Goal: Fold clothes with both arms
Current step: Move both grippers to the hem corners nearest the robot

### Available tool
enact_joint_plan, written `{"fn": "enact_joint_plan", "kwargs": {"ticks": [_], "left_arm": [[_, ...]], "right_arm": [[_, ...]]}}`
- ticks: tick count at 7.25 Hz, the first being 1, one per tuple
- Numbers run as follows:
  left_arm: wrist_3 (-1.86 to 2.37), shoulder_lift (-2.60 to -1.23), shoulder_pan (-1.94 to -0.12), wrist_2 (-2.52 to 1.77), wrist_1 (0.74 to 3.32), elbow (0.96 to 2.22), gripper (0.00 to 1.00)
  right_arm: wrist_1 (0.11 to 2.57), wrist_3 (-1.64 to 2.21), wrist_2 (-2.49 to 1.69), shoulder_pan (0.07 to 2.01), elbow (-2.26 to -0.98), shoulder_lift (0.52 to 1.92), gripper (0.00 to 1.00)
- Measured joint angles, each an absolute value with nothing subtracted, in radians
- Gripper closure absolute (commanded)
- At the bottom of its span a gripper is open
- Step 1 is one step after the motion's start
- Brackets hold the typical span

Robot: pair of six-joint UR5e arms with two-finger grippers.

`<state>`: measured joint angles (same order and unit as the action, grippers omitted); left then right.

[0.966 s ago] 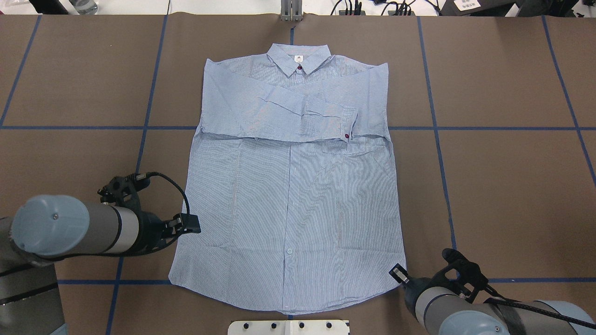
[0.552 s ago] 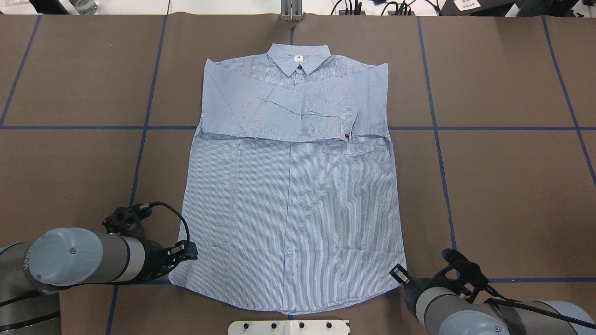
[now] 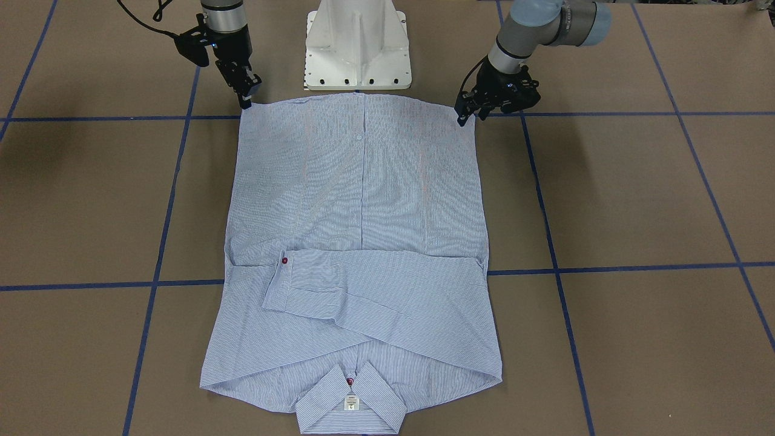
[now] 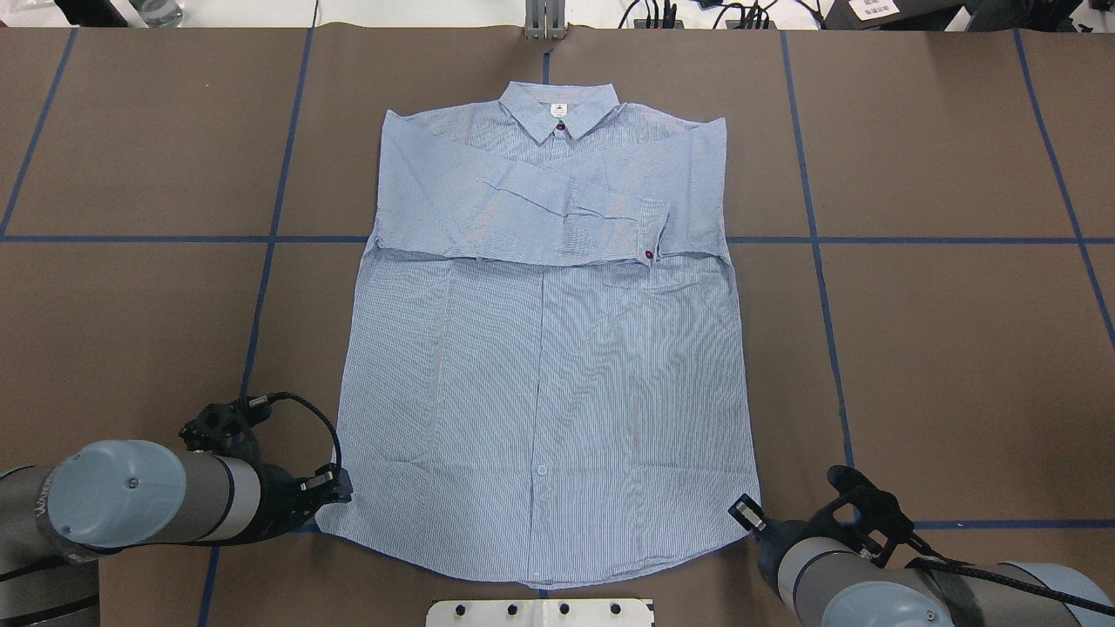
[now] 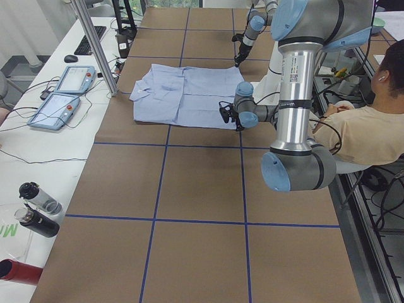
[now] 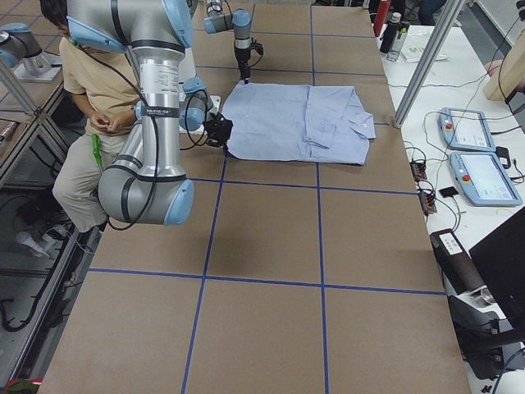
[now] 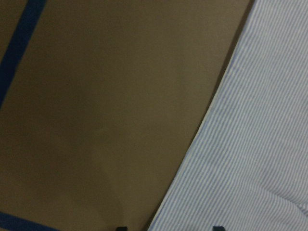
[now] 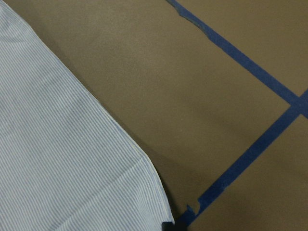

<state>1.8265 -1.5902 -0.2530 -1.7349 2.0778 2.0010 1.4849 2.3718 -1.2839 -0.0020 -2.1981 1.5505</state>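
The shirt (image 4: 544,366) lies flat and face up in the middle of the table (image 4: 941,366). Its collar (image 4: 560,109) is on the far side from me and its hem is just short of my white base plate (image 4: 540,612). Both sleeves are folded across the chest, and one cuff (image 4: 649,235) lies on top with a red button at its edge.

My left gripper (image 4: 340,492) sits low at the hem corner on my left. My left wrist camera shows its fingertips (image 7: 121,228) spread apart, with the shirt's edge running between them and nothing pinched. My right gripper (image 4: 745,512) is at the opposite hem corner, its tip right at the cloth. Those fingers look drawn together. Only a dark sliver shows beside the corner in my right wrist camera, and I cannot tell whether any fabric is caught between them.

Blue tape lines (image 4: 871,239) cross the brown tabletop around the shirt. A seated person (image 5: 366,126) is behind my base. Two tablets (image 5: 63,95) rest on a white bench beyond the collar end.
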Motion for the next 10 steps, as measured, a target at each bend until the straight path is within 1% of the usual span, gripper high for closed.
{"fn": "enact_joint_plan", "kwargs": {"ticks": [2,3,4,5,6,7,8,10], "left_arm": [[1.828,-1.583,-0.249,-1.738,2.078,2.003,0.38],[1.832,-1.585,-0.242,-1.739,2.079,2.003,0.42],[1.842,-1.587,-0.23,-1.738,2.08,2.004,0.53],[1.852,-1.588,-0.221,-1.735,2.08,2.005,0.7],[1.857,-1.588,-0.217,-1.733,2.08,2.007,0.8],[1.858,-1.588,-0.217,-1.732,2.08,2.007,0.95],[1.859,-1.586,-0.216,-1.73,2.079,2.008,1.0],[1.859,-1.574,-0.218,-1.728,2.079,2.02,1.0]], "right_arm": [[1.485,2.373,-1.284,-0.003,-2.198,1.548,1.0],[1.485,2.373,-1.284,-0.003,-2.198,1.548,1.0],[1.485,2.373,-1.284,-0.003,-2.198,1.549,1.0],[1.485,2.373,-1.284,-0.003,-2.197,1.549,1.0],[1.485,2.373,-1.284,-0.003,-2.197,1.549,1.0],[1.485,2.373,-1.284,-0.003,-2.198,1.55,1.0],[1.485,2.373,-1.284,-0.003,-2.198,1.55,1.0],[1.485,2.373,-1.284,-0.002,-2.198,1.551,1.0]]}}
